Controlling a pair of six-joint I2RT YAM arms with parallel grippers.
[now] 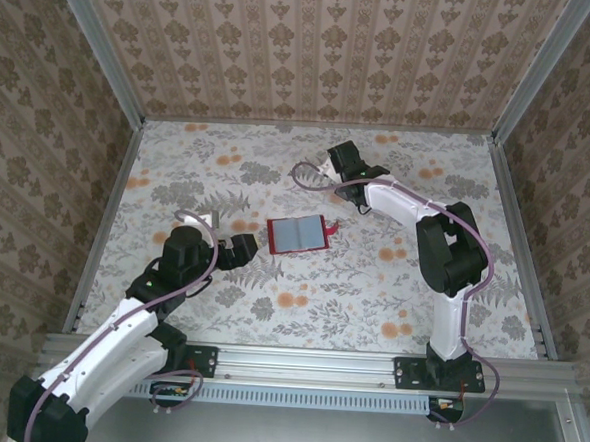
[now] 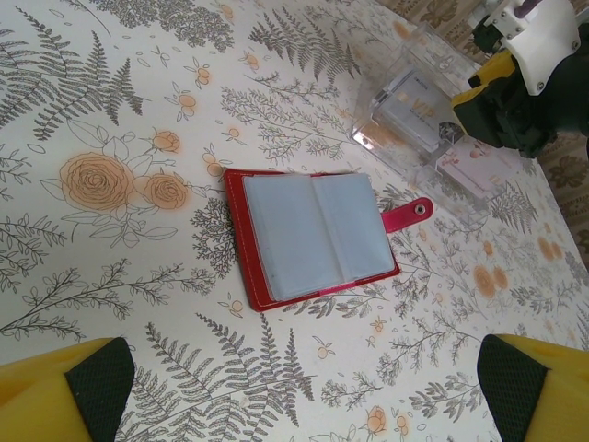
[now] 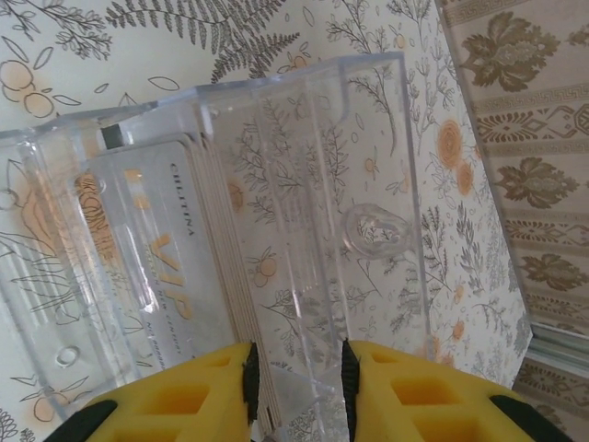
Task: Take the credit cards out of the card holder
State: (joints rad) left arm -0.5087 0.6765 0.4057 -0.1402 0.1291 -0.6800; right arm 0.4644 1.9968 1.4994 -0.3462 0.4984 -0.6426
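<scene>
I've got the table (image 1: 391,297) w/ a floral fern-and-rose top. The card holder (image 1: 298,235) lies open and flat approx. mid-table, grey-blue pockets up, red tab pointing right. Just far-right of it, above the table, my right gripper holds a clear plastic case (image 2: 414,110) w/ pale credit cards (image 3: 170,276) inside.

The holder (image 2: 313,238) had a red, leather-like cover with a faint sheen and pale stitching along its edge. Its pockets (image 2: 276,230) were smooth, cloudy grey-blue plastic, and its tab (image 2: 405,217) carried a shiny metal snap (image 2: 421,210). The box (image 3: 304,184) was clear, glossy hard plastic. The cards (image 3: 161,267) in it were smooth pale plastic with gold, metallic-looking print. The table (image 2: 110,110) had a matt floral covering; cloth or paper could not be told. The right jaws were matt yellow plastic with black, rubbery-looking pads (image 3: 250,368). A dull metal rail (image 1: 316,361) edged the table.
</scene>
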